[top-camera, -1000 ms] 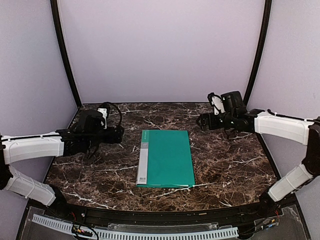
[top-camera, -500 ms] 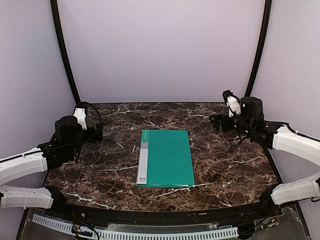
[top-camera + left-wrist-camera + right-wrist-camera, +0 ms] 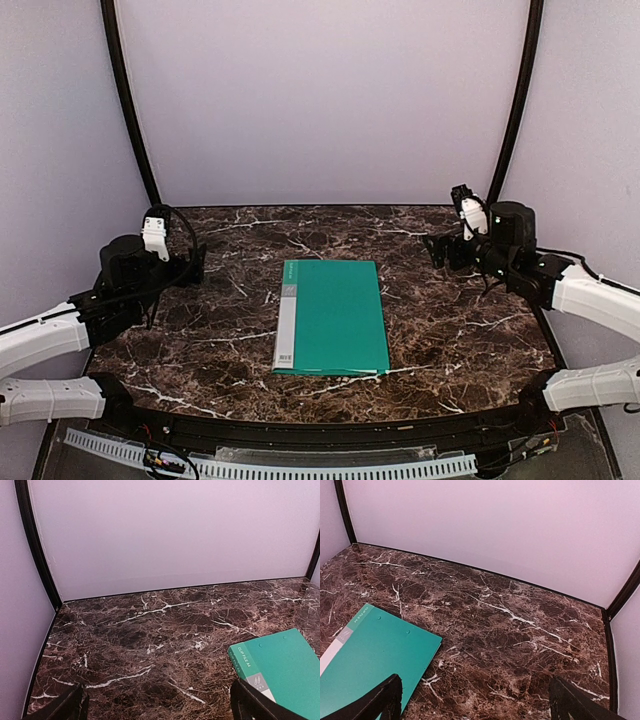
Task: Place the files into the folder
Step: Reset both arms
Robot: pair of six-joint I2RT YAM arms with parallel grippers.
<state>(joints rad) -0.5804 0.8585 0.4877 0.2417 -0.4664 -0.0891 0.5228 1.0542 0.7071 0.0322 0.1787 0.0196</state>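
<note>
The teal-green folder (image 3: 335, 315) lies shut and flat in the middle of the marble table, its pale spine strip on the left. The white files are hidden; only a thin pale line shows along the folder's near edge. My left gripper (image 3: 195, 262) is open and empty, left of the folder and apart from it. My right gripper (image 3: 436, 248) is open and empty, off the folder's far right corner. The left wrist view shows the folder's corner (image 3: 285, 665) beside my open gripper (image 3: 157, 705). The right wrist view shows the folder (image 3: 370, 660) left of my open gripper (image 3: 475, 700).
The dark marble table (image 3: 450, 330) is closed in by pale lilac walls at the back and sides, with black curved posts (image 3: 128, 110) in the far corners. A black rail and white cable strip (image 3: 270, 465) run along the near edge.
Both arms have drawn back from the folder: the left gripper moved left, the right gripper moved right. The folder has not moved.
</note>
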